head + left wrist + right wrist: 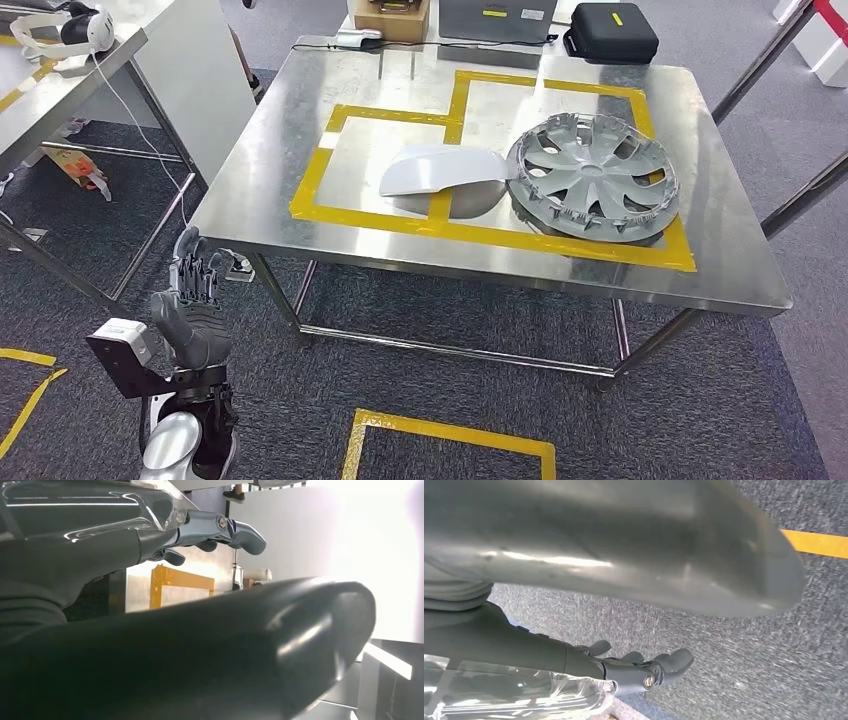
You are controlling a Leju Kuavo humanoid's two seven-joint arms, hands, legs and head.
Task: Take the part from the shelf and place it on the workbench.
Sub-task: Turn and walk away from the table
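Presently, item one: a silver-grey plastic wheel cover with spokes point(592, 175), count one, lying flat on the stainless-steel workbench point(260, 150) toward its right edge, inside the yellow tape outline point(470, 232). Item two: a pale grey curved plastic shell, shaped like a mirror housing point(443, 170), count one, resting just left of the wheel cover and touching or overlapping its rim, across the tape line that splits the marked area. Which of the two is the task's part cannot be told; both already lie on the workbench, so the placing reads as done or nearly done, with nothing left in either hand. No shelf is catalogued here.

Left hand point(195, 300): count one, raised beside the bench's front-left corner, off the tabletop, fingers spread and holding nothing. Right hand point(634, 672): count one, hanging over grey carpet point(734, 645), fingers loosely extended, holding nothing.

Along the far edge of the tabletop: one cardboard box point(392, 18), one dark laptop-like slab point(497, 18), one black zipped case point(610, 30), one small white device with a cable point(358, 38). On a second table at far left: one white headset point(62, 30). On the floor: yellow tape marks point(445, 432).
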